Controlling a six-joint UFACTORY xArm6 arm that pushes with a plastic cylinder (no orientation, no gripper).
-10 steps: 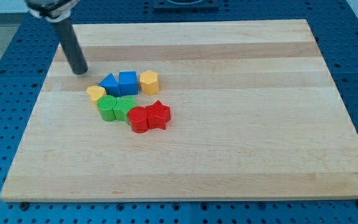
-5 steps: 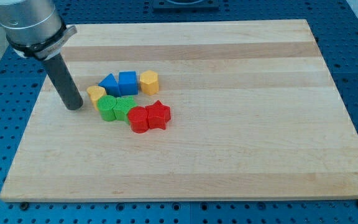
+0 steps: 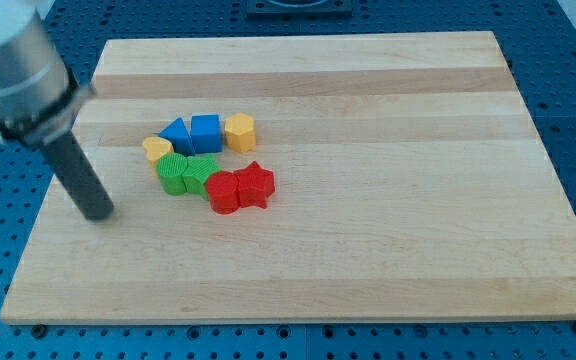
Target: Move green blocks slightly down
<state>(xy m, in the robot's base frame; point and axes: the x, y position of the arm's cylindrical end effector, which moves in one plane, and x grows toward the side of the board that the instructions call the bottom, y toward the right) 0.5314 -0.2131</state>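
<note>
Lying left of centre, the two green blocks (image 3: 188, 174) are found up and right of my tip (image 3: 99, 213), well apart; no gripper or fingers are carried.

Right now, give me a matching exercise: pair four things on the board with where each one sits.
Things:
1. my tip
2. yellow hexagonal block
3. red star block
4. green blocks

Places:
A. at the view's right end of the top row
B. apart from the cluster, toward the view's lower left
C. just below the blue blocks
D. at the view's lower right of the cluster

Pairs: 1-B, 2-A, 3-D, 4-C
</note>
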